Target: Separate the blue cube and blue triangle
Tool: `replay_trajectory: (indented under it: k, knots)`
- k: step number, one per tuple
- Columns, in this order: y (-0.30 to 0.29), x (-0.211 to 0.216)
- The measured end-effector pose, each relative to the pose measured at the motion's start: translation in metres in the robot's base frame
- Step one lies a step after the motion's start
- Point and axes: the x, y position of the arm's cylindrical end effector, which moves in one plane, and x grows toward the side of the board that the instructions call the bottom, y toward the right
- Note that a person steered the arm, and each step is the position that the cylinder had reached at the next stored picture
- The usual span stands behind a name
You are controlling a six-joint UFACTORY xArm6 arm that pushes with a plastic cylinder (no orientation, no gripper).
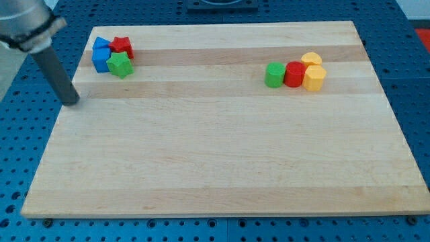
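My tip point(71, 102) rests on the desk point(215, 161), a bare rod holding nothing, below and left of the blue cube point(101, 60), which touches the blue triangle point(101, 44) just above it, red block point(121, 46) and green block point(120, 65) alongside.

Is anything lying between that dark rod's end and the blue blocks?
No. In the camera view, only bare wood separates my tip from the blue cube and blue triangle.

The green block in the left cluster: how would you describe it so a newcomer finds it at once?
Start at the wooden board and go to its top-left corner, where four blocks huddle. The green block sits at that cluster's lower right edge, below the red block and right of the blue cube. It is the cluster's only green piece; the other green one lies far right.
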Motion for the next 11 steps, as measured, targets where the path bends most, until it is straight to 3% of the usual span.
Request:
replay_trajectory:
  k: [2,5,11]
  knots:
    - [-0.005,-0.067]
    - [0.003,-0.086]
    - [0.161,-0.108]
